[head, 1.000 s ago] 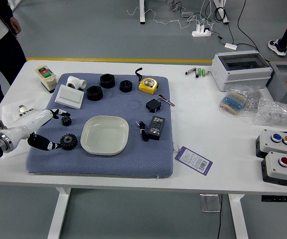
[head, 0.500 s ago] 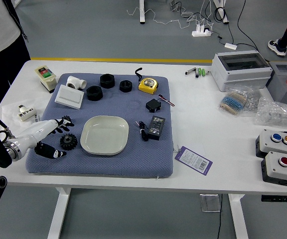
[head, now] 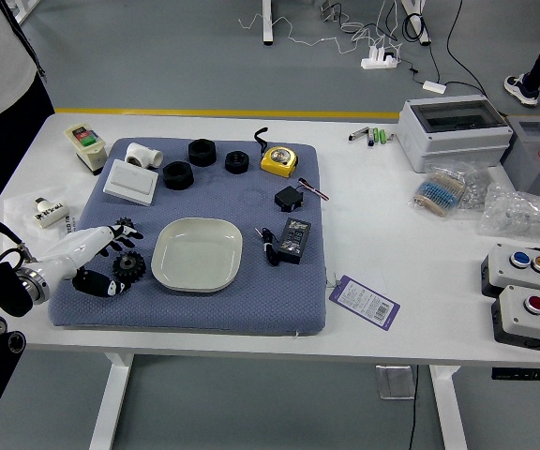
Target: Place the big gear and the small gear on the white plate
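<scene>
Blue mat [head: 204, 314] carries the big gear [head: 129, 267], just beside the white plate [head: 197, 255].
Around this gear the left hand [head: 82, 248] is open, holding nothing; when it closes, its upper fingers, near the small gear [head: 125, 222], may push that one away and weaken the grip.

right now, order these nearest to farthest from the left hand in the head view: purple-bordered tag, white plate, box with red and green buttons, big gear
1. Big gear: right by the left hand.
2. White plate: just right of the gear.
3. Purple-bordered tag: right of the mat.
4. Box with red and green buttons: far right.
</scene>
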Robot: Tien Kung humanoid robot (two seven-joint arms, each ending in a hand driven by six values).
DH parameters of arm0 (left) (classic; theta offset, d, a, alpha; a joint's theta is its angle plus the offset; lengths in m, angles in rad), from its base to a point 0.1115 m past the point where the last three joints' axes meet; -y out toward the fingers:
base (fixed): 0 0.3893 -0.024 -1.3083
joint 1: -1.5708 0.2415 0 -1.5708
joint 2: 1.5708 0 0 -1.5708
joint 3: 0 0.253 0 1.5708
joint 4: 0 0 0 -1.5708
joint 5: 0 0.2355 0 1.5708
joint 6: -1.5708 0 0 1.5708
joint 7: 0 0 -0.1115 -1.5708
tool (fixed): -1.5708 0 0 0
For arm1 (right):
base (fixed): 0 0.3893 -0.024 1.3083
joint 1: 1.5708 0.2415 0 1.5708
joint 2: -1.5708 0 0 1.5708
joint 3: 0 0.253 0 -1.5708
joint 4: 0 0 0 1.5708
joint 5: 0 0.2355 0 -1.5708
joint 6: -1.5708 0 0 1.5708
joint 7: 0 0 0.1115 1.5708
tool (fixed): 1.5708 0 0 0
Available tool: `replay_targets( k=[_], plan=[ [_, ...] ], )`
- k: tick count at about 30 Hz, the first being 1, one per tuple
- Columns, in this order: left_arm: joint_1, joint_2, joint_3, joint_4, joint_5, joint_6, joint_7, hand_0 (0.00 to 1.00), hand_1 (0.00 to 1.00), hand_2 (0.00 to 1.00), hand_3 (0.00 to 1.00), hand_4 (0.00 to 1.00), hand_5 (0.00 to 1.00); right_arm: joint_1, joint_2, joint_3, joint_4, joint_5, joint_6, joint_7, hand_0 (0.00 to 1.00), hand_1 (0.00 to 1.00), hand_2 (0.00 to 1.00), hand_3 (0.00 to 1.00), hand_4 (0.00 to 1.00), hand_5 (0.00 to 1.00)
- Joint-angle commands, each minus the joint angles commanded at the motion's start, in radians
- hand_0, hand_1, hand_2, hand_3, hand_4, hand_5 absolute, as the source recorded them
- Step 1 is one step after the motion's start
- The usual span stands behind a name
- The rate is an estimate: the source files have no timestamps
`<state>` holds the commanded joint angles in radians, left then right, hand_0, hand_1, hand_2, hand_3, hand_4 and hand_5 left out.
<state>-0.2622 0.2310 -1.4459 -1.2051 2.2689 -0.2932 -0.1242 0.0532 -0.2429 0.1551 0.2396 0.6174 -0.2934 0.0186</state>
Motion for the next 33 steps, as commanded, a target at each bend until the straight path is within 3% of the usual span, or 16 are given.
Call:
replay_targets(
  k=[8, 9, 14, 15, 20, 21, 33],
  plan=[
    [-0.001, -0.007, 0.007, 0.026, 0.0, 0.002, 0.005, 0.556, 0.694, 0.746, 0.822, 0.706, 0.002, -0.003, 0.0, -0.002, 0.0, 0.0, 0.0, 0.0, 0.661, 0.673, 0.741, 0.567, 0.788, 0.678],
    [-0.002, -0.007, 0.007, 0.028, 0.0, 0.003, 0.004, 0.51, 0.669, 0.702, 0.798, 0.641, 0.002, -0.002, 0.0, -0.001, 0.0, -0.001, 0.0, 0.0, 0.661, 0.673, 0.741, 0.568, 0.788, 0.677],
    [-0.009, -0.009, 0.007, 0.031, 0.0, 0.017, 0.004, 0.51, 0.669, 0.702, 0.798, 0.641, 0.002, -0.001, -0.001, 0.006, 0.001, -0.002, 0.0, 0.0, 0.661, 0.673, 0.741, 0.568, 0.788, 0.677],
    [-0.01, -0.01, 0.007, 0.031, 0.0, 0.02, 0.005, 0.418, 0.493, 0.524, 0.624, 0.356, 0.002, 0.0, -0.001, 0.008, 0.001, -0.002, 0.0, 0.0, 0.661, 0.674, 0.741, 0.568, 0.788, 0.677],
    [-0.012, -0.011, 0.005, 0.033, 0.0, 0.027, 0.009, 0.418, 0.493, 0.524, 0.624, 0.356, 0.002, 0.003, -0.001, 0.012, 0.0, -0.003, 0.001, 0.0, 0.661, 0.674, 0.741, 0.568, 0.788, 0.677],
    [-0.012, -0.011, 0.005, 0.033, 0.0, 0.028, 0.009, 0.358, 0.389, 0.437, 0.522, 0.225, 0.002, 0.003, -0.001, 0.012, 0.0, -0.002, 0.001, 0.0, 0.661, 0.674, 0.741, 0.568, 0.789, 0.678],
    [-0.012, -0.008, -0.021, 0.014, 0.0, 0.046, 0.011, 0.34, 0.359, 0.407, 0.504, 0.256, 0.002, 0.006, -0.002, 0.017, 0.0, -0.005, 0.001, 0.0, 0.661, 0.674, 0.741, 0.568, 0.789, 0.678]
  ],
)
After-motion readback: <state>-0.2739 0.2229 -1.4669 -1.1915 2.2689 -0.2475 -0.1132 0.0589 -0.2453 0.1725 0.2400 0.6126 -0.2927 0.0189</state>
